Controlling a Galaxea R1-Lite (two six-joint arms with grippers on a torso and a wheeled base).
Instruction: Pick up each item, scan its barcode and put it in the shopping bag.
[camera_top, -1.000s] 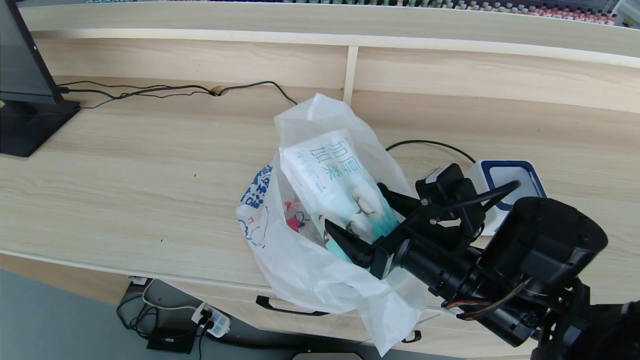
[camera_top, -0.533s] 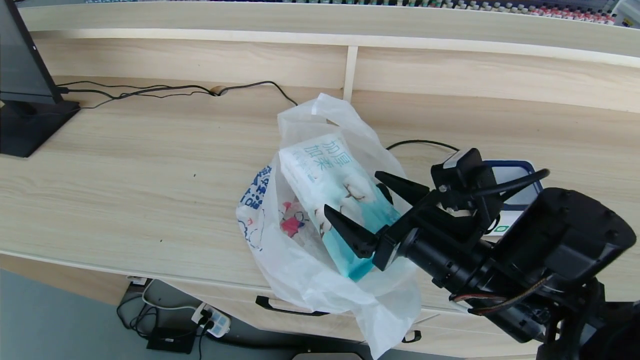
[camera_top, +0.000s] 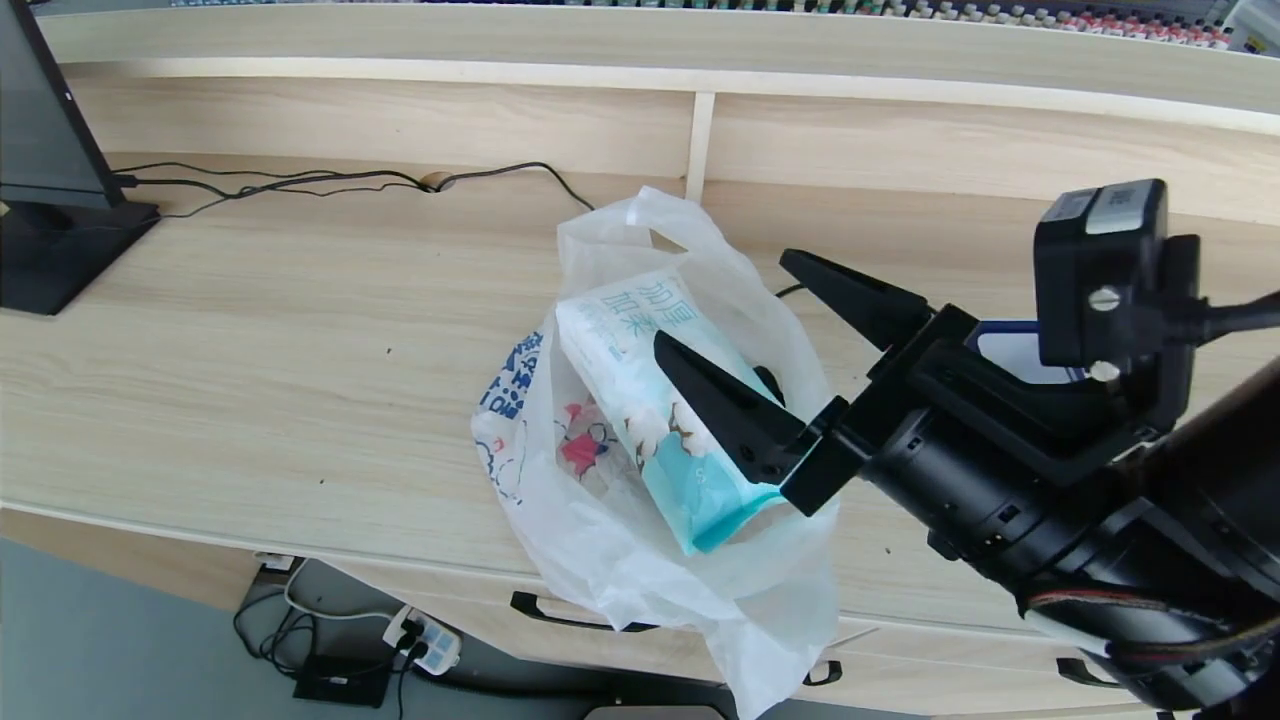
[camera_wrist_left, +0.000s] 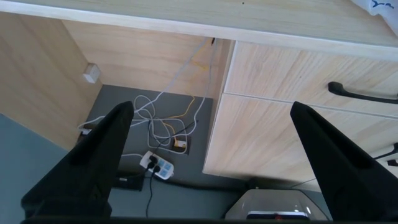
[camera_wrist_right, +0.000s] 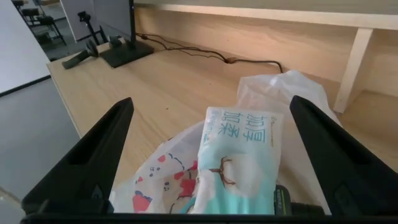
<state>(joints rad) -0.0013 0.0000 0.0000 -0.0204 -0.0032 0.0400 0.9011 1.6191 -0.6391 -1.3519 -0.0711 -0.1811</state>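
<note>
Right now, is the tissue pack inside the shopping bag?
In: the tissue pack lies in the shopping bag, plastic around it; the right gripper is open.

A broad stretch of the wooden surface lies between the black monitor base at far left and the white shopping bag at centre, giving room to pass. The bag, with a tissue pack sticking out of its mouth, blocks the front edge. The right gripper, jaws apart, hangs just right of it, in front of the scanner. Cables trail below the raised back wall.
</note>
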